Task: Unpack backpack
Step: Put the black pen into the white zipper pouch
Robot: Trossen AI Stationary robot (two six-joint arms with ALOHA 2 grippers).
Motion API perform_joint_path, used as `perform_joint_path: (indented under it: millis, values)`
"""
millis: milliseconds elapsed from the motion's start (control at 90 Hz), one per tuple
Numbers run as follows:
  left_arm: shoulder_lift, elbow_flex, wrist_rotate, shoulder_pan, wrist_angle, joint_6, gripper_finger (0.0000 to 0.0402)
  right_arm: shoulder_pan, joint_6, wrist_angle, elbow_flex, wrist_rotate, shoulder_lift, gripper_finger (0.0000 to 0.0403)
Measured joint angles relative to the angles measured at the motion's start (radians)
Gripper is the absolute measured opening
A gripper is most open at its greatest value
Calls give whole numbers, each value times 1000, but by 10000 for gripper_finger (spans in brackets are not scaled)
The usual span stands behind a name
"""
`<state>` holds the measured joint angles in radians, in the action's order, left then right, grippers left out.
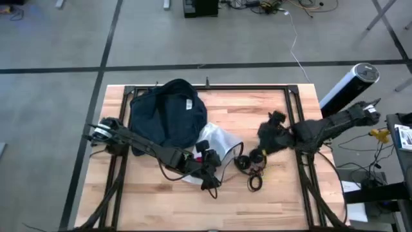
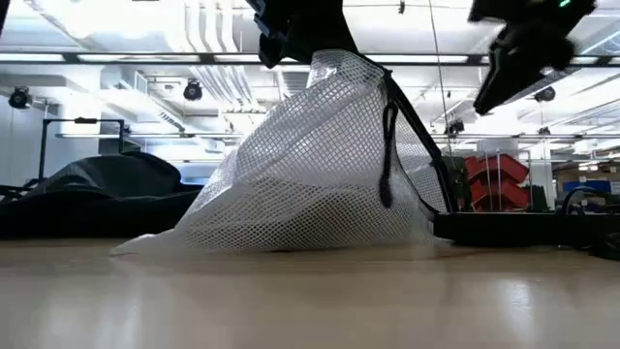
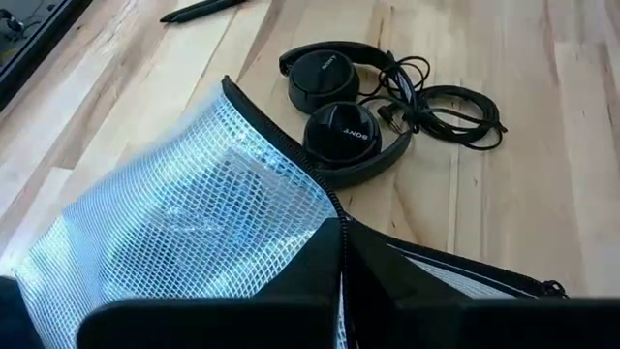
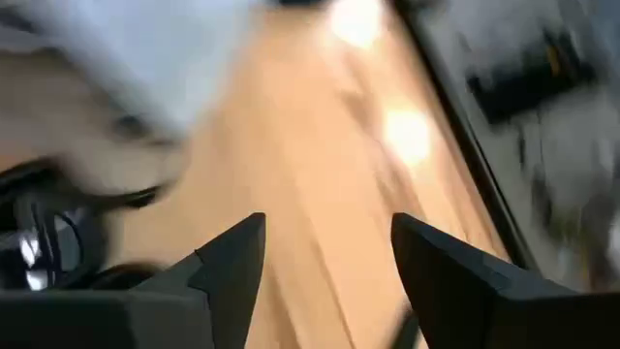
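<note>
One large dark navy soft fabric backpack lies slumped at the far left of the light wooden counter, a short white label on its outer side facing up in the high view. In the low view it is only a low dark mound at the left, behind everything else, and its opening cannot be made out.

Just beside the backpack's near right edge sits a silvery white mesh pouch with a black zipper edge. The left end effector is clamped on this pouch, lifting one corner so that it rises as a tent in the low view while its lower edge rests on the counter. The left wrist view shows the mesh close up, with the fingers themselves in view at the bottom centre, closed on the zipper edge. What the pouch holds is hard to tell through the mesh.

Near the pouch, to its right, lie black over-ear headphones with a tangle of thin black cable, flat on the wood.

Farther right, the right end effector hangs above the counter with its fingers apart and nothing between them; its wrist view is heavily blurred.
</note>
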<state>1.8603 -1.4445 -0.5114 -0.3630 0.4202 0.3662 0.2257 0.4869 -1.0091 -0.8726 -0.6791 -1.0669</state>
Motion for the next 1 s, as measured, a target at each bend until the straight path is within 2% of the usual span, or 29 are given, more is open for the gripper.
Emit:
perform_joint_path:
  millis: [122,344,489,578,678,789,1000]
  values:
    - [0,0,0,0,-2,-15,0,-250,-6,-87,5,94,8,202]
    - [5,0,0,0,10,-17,0,-752,-347,-57,16,450,-74,209]
    - [5,17,-1,-1,9,-23,0,-969,-486,-39,16,486,-189,219]
    - [5,34,0,-1,3,-25,0,-1044,-535,-11,21,504,-271,224]
    - [5,63,0,-1,-11,-20,0,-1080,-585,17,30,550,-362,227]
    - [6,77,0,-2,-14,-7,0,-1086,-618,75,42,603,-442,223]
    - [6,82,0,-5,-18,18,0,-1087,-628,112,51,602,-556,209]
